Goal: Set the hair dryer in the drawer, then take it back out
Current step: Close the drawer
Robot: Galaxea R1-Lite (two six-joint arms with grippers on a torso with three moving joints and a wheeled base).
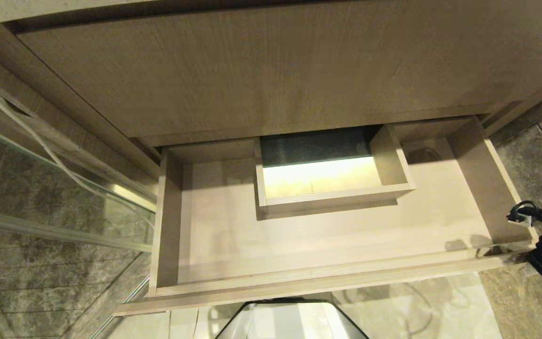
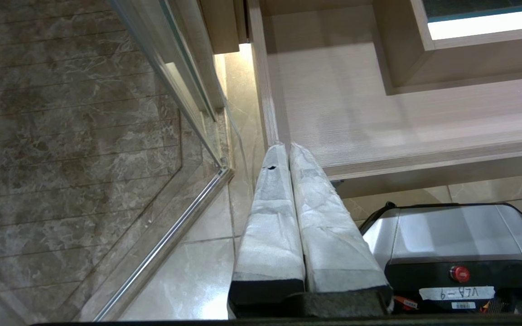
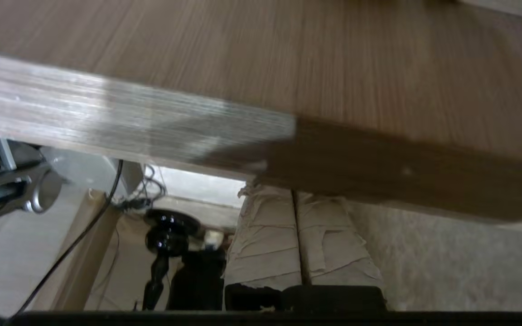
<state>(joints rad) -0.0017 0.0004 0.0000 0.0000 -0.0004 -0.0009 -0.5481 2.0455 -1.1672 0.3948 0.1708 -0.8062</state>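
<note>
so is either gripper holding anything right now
No. The left gripper and the right gripper are both shut on nothing. The drawer is open, and no hair dryer is in view.

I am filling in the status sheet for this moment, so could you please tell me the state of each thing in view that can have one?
drawer: pulled open, nothing lying on its visible floor.
boxed cutout at the drawer's back: open at the top, lit inside.
hair dryer: not in any view.
left gripper: shut, empty, near the drawer's front left corner.
right gripper: shut, empty, tips under a wood-grain edge.
</note>
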